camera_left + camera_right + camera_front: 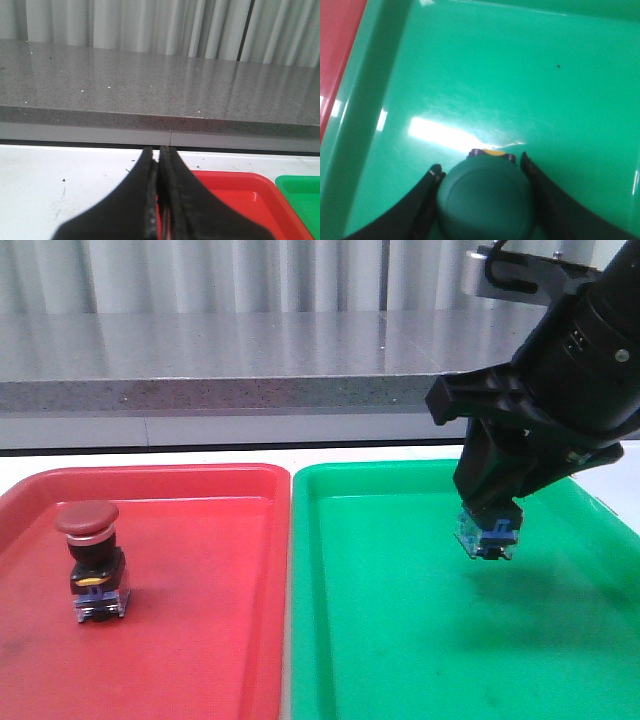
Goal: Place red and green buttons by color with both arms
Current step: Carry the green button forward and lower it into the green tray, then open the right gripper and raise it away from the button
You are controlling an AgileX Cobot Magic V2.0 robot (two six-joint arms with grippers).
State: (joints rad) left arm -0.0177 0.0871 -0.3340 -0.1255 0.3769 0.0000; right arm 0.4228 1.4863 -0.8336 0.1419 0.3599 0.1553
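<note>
1. Table (150, 455): white surface carrying both trays side by side, with a grey counter (150, 95) and a pale curtain beyond it.

2. Red tray (200, 640): at nine o'clock in the front view, its rim touching the green tray's rim.

3. Green tray (400, 640): at three o'clock, floor bare; judged the matching drop place for the green-capped switch.

4. Right arm (590, 350): enters from one o'clock, tilted down over the green tray so its load hangs above the floor.

5. Right gripper (490, 505): jaws closed narrow around the cap of the green button (487, 197). The clear base with blue mark (490, 535) hangs clear of the tray; a shadow lies below it. Release appears not yet made.

6. Left gripper (159, 200): fingers pressed together on nothing, held high, well back from the red tray, apart from the work.

7. Red button (92, 560): upright in the red tray at eight o'clock, yellow mark facing front; sorted by colour.
</note>
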